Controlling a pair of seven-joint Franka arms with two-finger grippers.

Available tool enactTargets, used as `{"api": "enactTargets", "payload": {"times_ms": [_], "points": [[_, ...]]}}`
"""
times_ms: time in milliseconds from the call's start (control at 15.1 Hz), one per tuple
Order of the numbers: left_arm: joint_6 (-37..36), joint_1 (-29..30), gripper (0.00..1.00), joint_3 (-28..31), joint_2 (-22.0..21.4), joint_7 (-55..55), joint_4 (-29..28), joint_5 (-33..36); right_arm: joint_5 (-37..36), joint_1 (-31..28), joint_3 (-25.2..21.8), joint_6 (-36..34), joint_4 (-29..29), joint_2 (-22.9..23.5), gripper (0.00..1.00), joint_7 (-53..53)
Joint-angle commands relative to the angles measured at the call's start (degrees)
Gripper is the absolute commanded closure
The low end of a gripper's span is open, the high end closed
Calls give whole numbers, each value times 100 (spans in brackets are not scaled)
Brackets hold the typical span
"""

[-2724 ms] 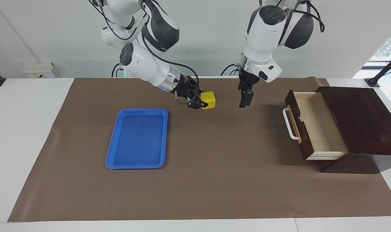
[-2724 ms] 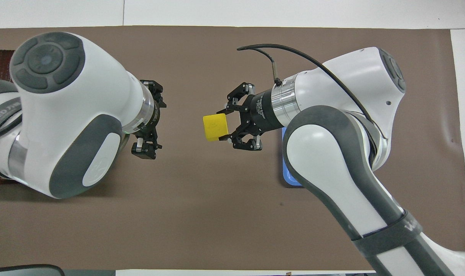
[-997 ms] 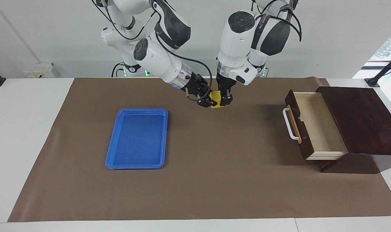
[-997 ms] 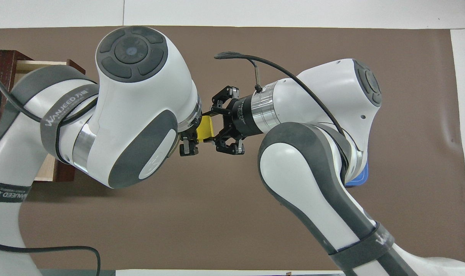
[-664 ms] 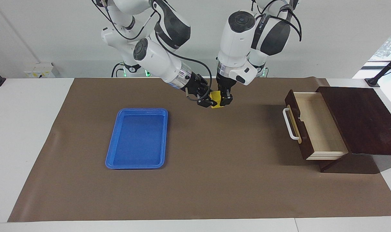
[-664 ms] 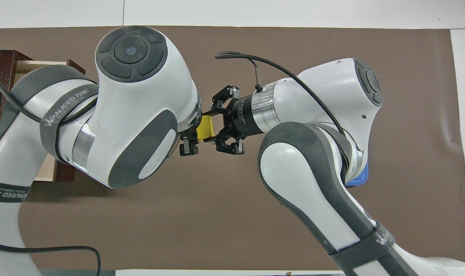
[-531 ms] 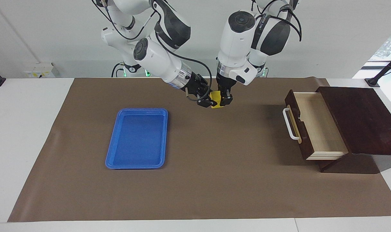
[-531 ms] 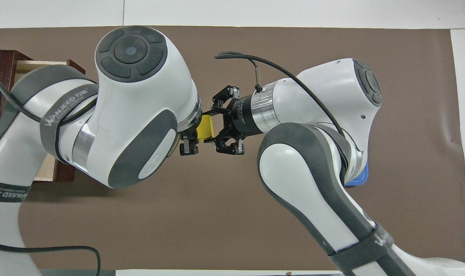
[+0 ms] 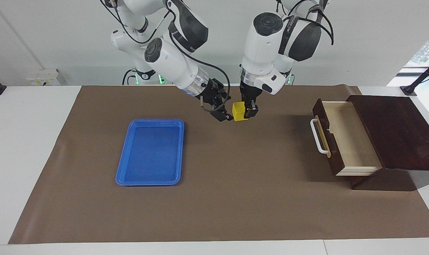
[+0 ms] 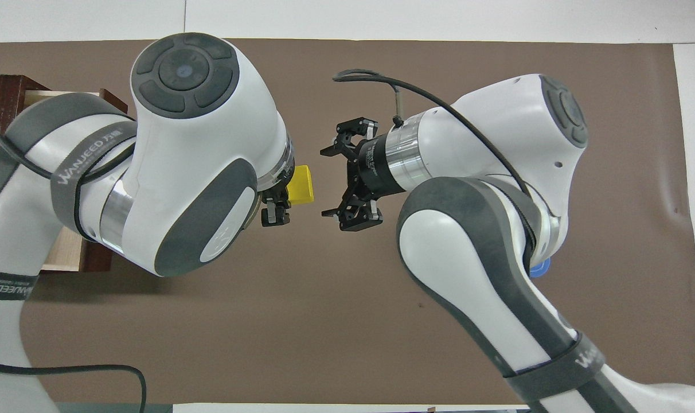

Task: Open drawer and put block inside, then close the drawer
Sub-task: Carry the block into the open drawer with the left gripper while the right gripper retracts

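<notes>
The yellow block (image 9: 239, 112) is hanging over the brown mat, now pinched only by the left gripper (image 9: 247, 112); the right gripper (image 9: 224, 112), jaws spread, is backing off, so the handover is done and the open drawer (image 9: 345, 136) awaits

Yellow block (image 9: 239, 111), blue tray (image 9: 150, 152), brown mat (image 9: 235, 198).
</notes>
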Motion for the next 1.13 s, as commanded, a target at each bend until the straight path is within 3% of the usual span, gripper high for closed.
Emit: {"api": "enactTargets", "payload": {"times_ms": [0, 199, 465, 864, 1063], "points": [[-54, 46, 100, 116, -45, 484, -84, 57, -635, -649, 39, -789, 453, 67, 0, -493], [-54, 519, 100, 213, -229, 1221, -338, 101, -848, -1238, 13, -1853, 778, 50, 0, -2319], [-27, 1406, 100, 213, -317, 2047, -594, 329, -1699, -1678, -5, -2909, 779, -231, 0, -4851], [-19, 2874, 100, 204, -467, 3990, -709, 338, -3175, -1899, -5, -3569, 779, -661, 0, -7770], [173, 3271, 100, 204, -607, 4510, -1015, 329, -3616, -2144, 12, -3614, 736, -951, 0, -9193]]}}
